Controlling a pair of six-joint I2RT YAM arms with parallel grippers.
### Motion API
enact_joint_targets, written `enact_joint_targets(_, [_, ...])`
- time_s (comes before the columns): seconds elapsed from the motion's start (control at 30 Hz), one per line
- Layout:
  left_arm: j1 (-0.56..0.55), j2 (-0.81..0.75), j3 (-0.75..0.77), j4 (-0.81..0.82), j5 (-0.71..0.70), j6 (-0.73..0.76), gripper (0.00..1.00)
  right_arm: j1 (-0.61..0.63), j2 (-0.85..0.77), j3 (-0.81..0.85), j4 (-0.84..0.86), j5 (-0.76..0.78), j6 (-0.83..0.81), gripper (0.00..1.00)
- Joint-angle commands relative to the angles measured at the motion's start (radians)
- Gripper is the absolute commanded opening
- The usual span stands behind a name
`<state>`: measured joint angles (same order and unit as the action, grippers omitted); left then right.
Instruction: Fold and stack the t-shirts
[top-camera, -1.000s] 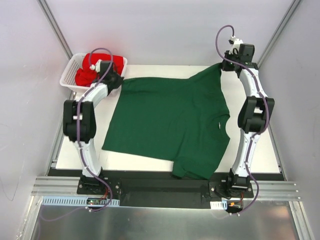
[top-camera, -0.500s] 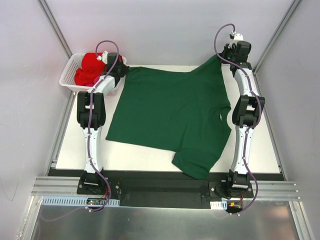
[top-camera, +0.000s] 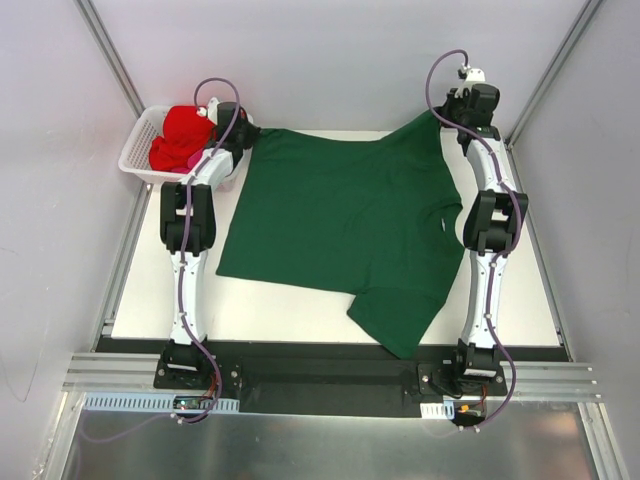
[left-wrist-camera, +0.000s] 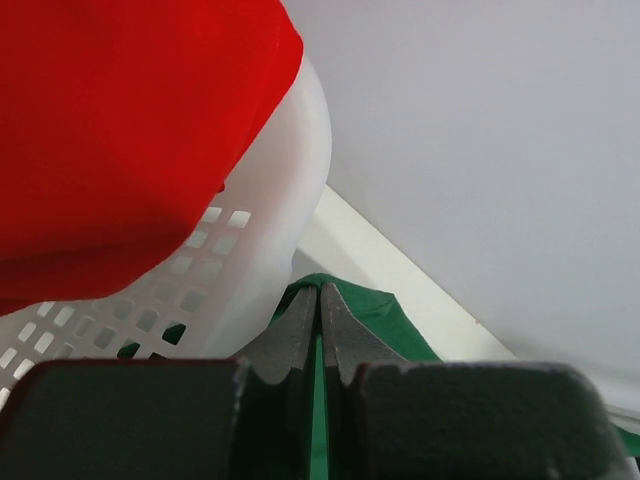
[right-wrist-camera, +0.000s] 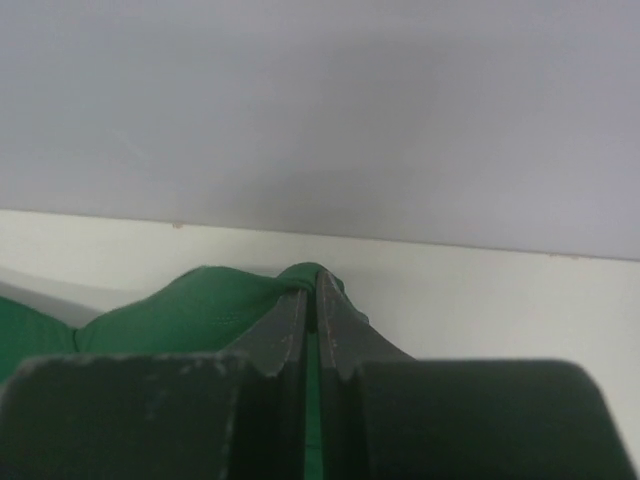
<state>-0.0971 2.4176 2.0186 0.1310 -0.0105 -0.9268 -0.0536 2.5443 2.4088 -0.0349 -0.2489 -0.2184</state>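
A dark green t-shirt (top-camera: 340, 230) lies spread across the white table (top-camera: 280, 320), one sleeve reaching over the near edge. The left gripper (left-wrist-camera: 321, 288) is clamped on its far-left corner, beside a white lattice basket (left-wrist-camera: 290, 190) that holds a red t-shirt (left-wrist-camera: 120, 130). The right gripper (right-wrist-camera: 311, 283) is clamped on the far-right corner. The pinched cloth is mostly hidden between the jaws.

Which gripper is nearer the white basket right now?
Left. The left gripper sits right beside the white basket, shut on a corner of the green t-shirt; the right gripper pinches another far corner, across the table.
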Motion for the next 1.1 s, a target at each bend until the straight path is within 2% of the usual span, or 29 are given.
enact_joint_targets(0.0, [0.01, -0.047, 0.043, -0.027, 0.049, 0.046, 0.0, 0.0, -0.125, -0.045, -0.017, -0.007, -0.048, 0.0])
enact_joint_targets(0.13, [0.03, -0.08, 0.028, -0.08, 0.075, 0.094, 0.0, -0.002, -0.19, -0.088, -0.036, 0.014, -0.094, 0.0])
enact_joint_targets(0.6, [0.048, -0.08, 0.046, -0.097, 0.205, 0.166, 0.0, -0.003, -0.275, -0.194, -0.088, -0.018, -0.144, 0.0])
enact_joint_targets(0.77, [0.048, -0.092, 0.055, -0.113, 0.216, 0.226, 0.0, -0.005, -0.317, -0.24, -0.105, -0.007, -0.142, 0.01])
enact_joint_targets(1.07, [0.048, -0.06, 0.094, -0.113, 0.179, 0.243, 0.0, 0.0, -0.323, -0.278, -0.143, 0.014, -0.134, 0.01])
